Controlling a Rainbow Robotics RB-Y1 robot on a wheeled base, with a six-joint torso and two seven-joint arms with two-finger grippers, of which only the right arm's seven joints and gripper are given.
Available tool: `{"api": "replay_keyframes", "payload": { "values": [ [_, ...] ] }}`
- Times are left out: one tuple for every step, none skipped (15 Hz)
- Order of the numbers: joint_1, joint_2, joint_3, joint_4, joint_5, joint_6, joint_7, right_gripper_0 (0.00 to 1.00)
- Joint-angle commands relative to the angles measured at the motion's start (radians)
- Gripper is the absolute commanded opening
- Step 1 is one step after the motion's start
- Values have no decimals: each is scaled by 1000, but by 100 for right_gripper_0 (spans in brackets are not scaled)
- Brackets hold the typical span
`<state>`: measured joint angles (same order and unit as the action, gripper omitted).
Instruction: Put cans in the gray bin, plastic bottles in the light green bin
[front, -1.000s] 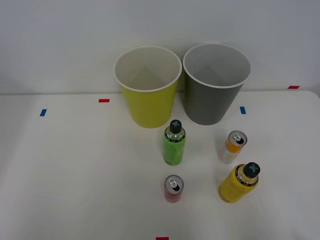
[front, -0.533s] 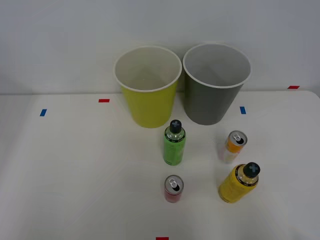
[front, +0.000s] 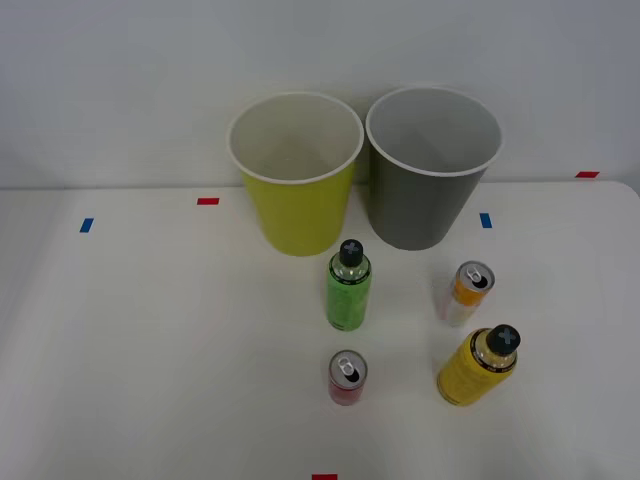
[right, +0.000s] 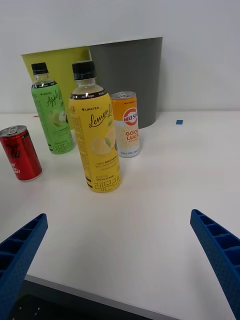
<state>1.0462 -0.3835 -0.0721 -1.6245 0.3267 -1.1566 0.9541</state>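
- Front view: light green bin (front: 296, 190) and gray bin (front: 428, 185) upright side by side at the far edge of the white worktop (front: 150, 340), light green on the left, rims nearly touching.
- Green bottle (front: 348, 286) upright just in front of the light green bin, near the gap between the two bins.
- Orange can (front: 467, 293) upright in front of the gray bin, toward the right edge.
- Yellow bottle (front: 478, 366) upright just in front of the orange can, nearer the front edge.
- Red can (front: 347, 377) upright in front of the green bottle, close to the front edge.
- Right wrist view: right tool (right: 120, 260) spread wide, holding nothing, blue ribbed fingers (right: 220, 250) at the two corners above the front edge.
- Yellow bottle (right: 95, 135) nearest the tool, apart from it; orange can (right: 125, 124) just behind it, green bottle (right: 51, 115) and red can (right: 19, 153) to one side.
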Motion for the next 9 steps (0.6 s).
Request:
{"api": "replay_keyframes", "payload": {
  "values": [
    [0,0,0,0,0,0,0,100],
    [0,0,0,0,0,0,0,100],
    [0,0,0,0,0,0,0,100],
    [0,0,0,0,0,0,0,100],
    [0,0,0,0,0,0,0,100],
    [0,0,0,0,0,0,0,100],
    [0,0,0,0,0,0,0,100],
    [0,0,0,0,0,0,0,100],
    [-25,18,14,28,3,12,-2,100]
  ]
}}
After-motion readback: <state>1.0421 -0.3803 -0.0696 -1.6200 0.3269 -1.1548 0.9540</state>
